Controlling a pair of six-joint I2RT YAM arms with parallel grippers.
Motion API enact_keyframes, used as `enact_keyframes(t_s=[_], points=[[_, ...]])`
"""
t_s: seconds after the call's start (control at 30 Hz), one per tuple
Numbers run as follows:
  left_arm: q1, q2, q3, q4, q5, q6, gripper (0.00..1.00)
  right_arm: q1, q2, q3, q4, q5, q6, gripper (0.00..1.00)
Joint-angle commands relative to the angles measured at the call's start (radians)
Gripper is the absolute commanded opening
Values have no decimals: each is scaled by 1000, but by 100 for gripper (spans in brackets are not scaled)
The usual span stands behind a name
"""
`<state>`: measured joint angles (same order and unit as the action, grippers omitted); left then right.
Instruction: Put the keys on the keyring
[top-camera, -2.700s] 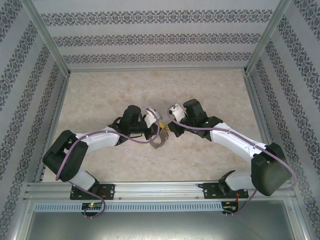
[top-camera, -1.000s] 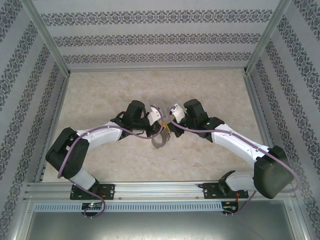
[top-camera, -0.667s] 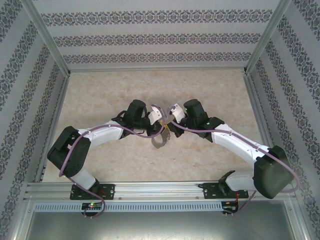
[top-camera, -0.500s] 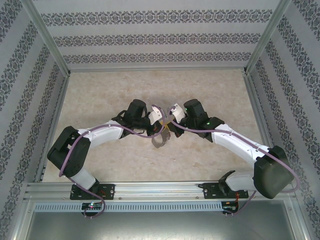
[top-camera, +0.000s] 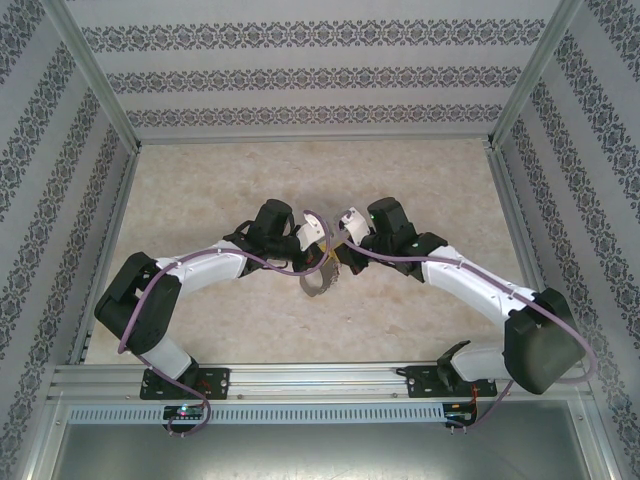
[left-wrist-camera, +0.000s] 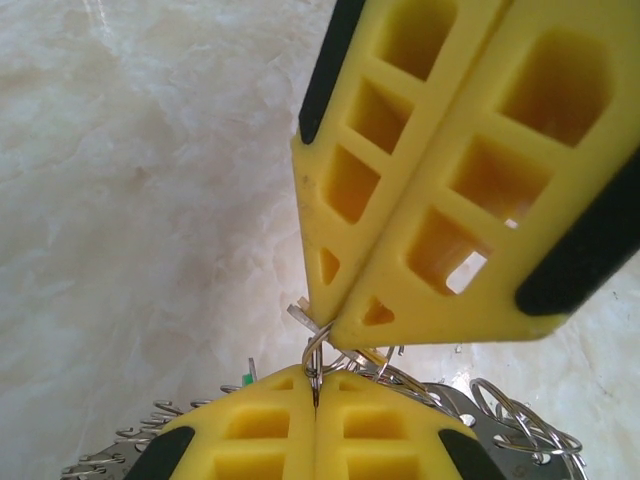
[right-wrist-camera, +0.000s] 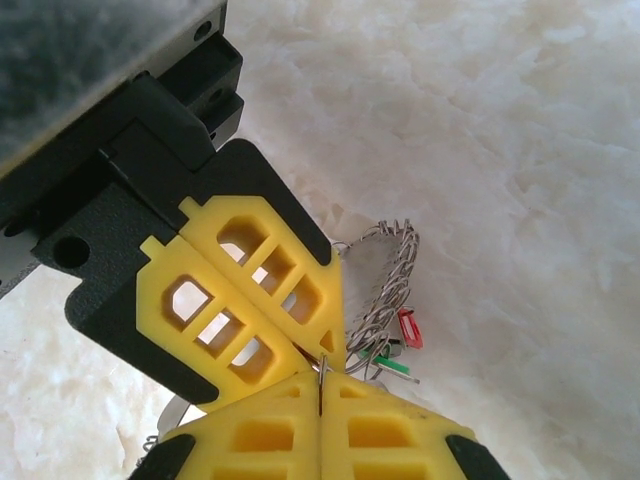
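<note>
L fingers (left-wrist-camera: 255, 432) closed on keyring (top-camera: 318, 283) wire, ring hanging just near of them, mid table (top-camera: 200, 190). R fingers (right-wrist-camera: 395, 432) closed too, tip-to-tip w/ L from the right; their hold unclear. Both arms equally close.

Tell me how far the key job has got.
Done: keys with a red tag and a green tag seemingly hang on the ring. In hand: the left gripper is shut on a wire loop at the ring's rim, the right gripper, also shut, tip to tip against it. Left: whether that loop is threaded on I cannot tell, nor how many keys remain.
</note>
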<state>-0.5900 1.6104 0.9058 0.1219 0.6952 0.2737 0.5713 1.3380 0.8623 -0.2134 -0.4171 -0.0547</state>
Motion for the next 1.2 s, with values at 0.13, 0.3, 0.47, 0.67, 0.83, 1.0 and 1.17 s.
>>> enact_keyframes(t_s=[0.13,0.3,0.47,0.67,0.83,1.0,1.17], points=[[-13,-25,30,39,17,7,0,-2,29,29,-12,-38,1,13],[-13,-29,28,41,18,5,0,-4,32,29,-14,-26,2,13],[-13,-31,22,50,16,4,0,-5,36,30,-21,2,3,9],[-13,-42,-1,76,-10,-9,0,-11,25,23,-23,82,26,0],[-13,-50,-42,128,-35,-39,0,-35,23,17,-32,133,74,0],[-13,-61,-89,183,-45,-70,0,-41,17,11,-27,129,89,0],[-12,-56,-98,184,-45,-77,4,-27,-9,12,13,40,66,0]])
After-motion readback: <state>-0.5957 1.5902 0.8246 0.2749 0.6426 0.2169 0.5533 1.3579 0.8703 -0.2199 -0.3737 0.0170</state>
